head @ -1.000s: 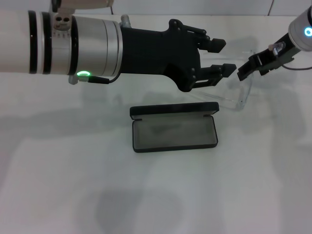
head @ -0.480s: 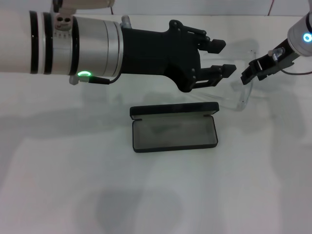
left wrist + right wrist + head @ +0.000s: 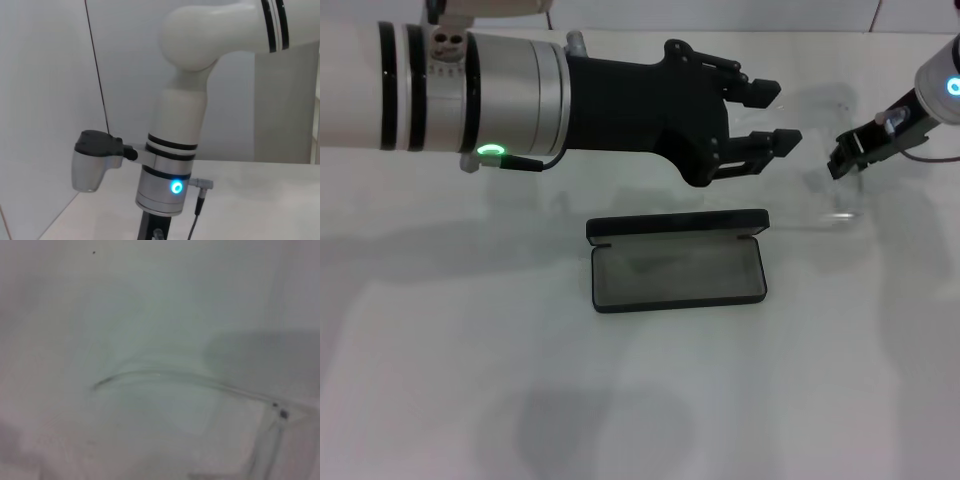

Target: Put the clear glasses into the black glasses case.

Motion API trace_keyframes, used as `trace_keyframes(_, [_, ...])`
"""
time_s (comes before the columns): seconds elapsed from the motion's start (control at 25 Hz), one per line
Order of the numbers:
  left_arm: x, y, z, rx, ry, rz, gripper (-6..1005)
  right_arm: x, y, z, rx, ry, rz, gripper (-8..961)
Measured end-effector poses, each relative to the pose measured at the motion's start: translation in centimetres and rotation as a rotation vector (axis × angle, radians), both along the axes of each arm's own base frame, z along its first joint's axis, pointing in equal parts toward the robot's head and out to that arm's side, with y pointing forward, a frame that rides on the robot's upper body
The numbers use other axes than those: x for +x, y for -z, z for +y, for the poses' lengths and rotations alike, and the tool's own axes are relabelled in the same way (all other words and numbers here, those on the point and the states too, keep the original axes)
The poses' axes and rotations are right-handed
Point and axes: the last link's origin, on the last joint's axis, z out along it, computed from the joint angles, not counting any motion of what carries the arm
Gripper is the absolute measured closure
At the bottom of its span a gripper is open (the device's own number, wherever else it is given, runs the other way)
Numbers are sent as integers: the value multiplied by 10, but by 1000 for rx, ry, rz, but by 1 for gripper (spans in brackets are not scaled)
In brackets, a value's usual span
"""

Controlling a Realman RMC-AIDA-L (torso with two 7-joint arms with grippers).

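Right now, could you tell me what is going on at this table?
The black glasses case lies open on the white table, nothing inside it. The clear glasses sit beyond its far right corner. The right hand is down over them; whether it grips them cannot be told. The left hand hangs open above the table behind the case, holding nothing.

Head camera looks down over the table (image 3: pixel 470 400); left wrist faces the right arm (image 3: pixel 175 150); right wrist looks close at the tabletop.
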Motion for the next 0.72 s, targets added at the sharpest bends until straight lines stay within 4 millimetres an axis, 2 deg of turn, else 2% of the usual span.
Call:
trace_keyframes(0.08, [0,0,0,1,1,0,575,1,0,-1,-1,0,-1,683])
trace_keyframes(0.36, [-2,0,0,1,-6,0,596,10,-7,-2,18,-19,-7,801])
trace_keyframes(0.48, [-4,-1,0,2,-10,0,606,17,-20,-2,55,-28,-7,856])
trace_keyframes(0.6, [-4,-1,0,3,-12,0,615,20,-27,-3,72,-29,-5,856])
trace_keyframes(0.68, [-5,-2,0,7,-16,-1,621,24,-46,-6,119,-42,3,856])
trace_keyframes(0.72, [-6,-3,1,10,-18,-3,624,24,-46,-6,119,-42,3,856])
